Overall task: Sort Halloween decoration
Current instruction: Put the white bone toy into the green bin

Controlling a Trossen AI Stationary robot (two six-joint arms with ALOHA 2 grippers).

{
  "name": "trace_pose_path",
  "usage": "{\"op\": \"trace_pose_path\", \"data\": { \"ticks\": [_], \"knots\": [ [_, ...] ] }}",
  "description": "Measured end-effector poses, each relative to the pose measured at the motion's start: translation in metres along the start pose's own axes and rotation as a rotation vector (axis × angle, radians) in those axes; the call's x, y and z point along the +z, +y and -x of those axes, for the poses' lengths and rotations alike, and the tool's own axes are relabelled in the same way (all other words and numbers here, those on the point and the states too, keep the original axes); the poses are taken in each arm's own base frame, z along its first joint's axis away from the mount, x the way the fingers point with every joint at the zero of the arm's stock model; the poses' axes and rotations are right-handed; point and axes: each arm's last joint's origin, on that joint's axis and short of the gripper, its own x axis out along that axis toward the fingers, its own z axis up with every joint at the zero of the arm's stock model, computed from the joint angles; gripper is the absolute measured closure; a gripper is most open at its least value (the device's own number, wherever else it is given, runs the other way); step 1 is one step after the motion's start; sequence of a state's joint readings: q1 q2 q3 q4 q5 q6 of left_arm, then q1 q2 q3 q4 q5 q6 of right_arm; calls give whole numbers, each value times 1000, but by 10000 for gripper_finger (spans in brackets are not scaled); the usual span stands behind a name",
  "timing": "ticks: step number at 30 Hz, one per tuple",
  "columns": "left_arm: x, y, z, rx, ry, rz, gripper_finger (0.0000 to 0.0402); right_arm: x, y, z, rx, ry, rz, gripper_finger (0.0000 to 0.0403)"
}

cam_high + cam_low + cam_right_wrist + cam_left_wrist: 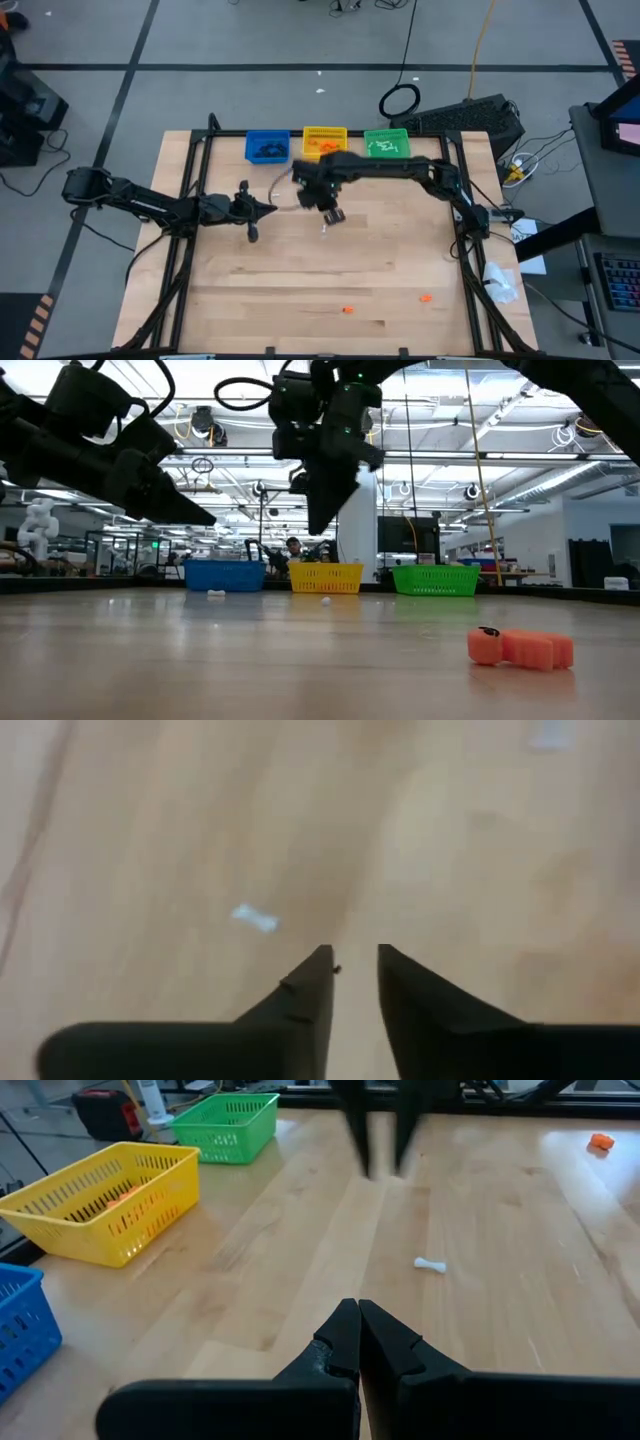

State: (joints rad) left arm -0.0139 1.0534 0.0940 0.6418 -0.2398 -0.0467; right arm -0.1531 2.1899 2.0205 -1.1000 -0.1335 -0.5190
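A small white bone-shaped Halloween decoration [254, 918] lies flat on the wooden table, also seen in the left wrist view [430, 1265] and from above [323, 228]. My right gripper [353, 958] hangs above the table just beside it, pointing steeply down, open, with nothing between its fingers; from above it stands mid-table [337, 215]. My left gripper [357, 1310] is shut and empty, held above the table's left half [270, 207]. Two orange decorations [347, 309] [426, 297] lie near the table's near edge.
Three bins stand in a row at the far edge: blue [267, 147] with dark pieces, yellow [324, 141] with orange pieces, green [387, 144] with white pieces. Another small white piece [216, 595] lies before the blue bin. A black frame borders the table.
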Motion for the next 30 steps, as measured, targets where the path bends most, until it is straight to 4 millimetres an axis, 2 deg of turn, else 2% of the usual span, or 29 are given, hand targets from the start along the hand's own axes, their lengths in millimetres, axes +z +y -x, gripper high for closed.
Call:
{"op": "trace_pose_path", "data": {
  "ticks": [5,10,15,30],
  "knots": [
    [0,0,0,0,0,0,402,1,35,-29,65,59,202,276],
    [0,0,0,0,0,0,402,-3,42,-54,22,54,287,256],
    [0,0,0,0,0,-1,402,-8,42,-66,4,47,344,264],
    [0,0,0,1,0,-1,402,-14,44,-84,27,-11,359,300]
  ]
}}
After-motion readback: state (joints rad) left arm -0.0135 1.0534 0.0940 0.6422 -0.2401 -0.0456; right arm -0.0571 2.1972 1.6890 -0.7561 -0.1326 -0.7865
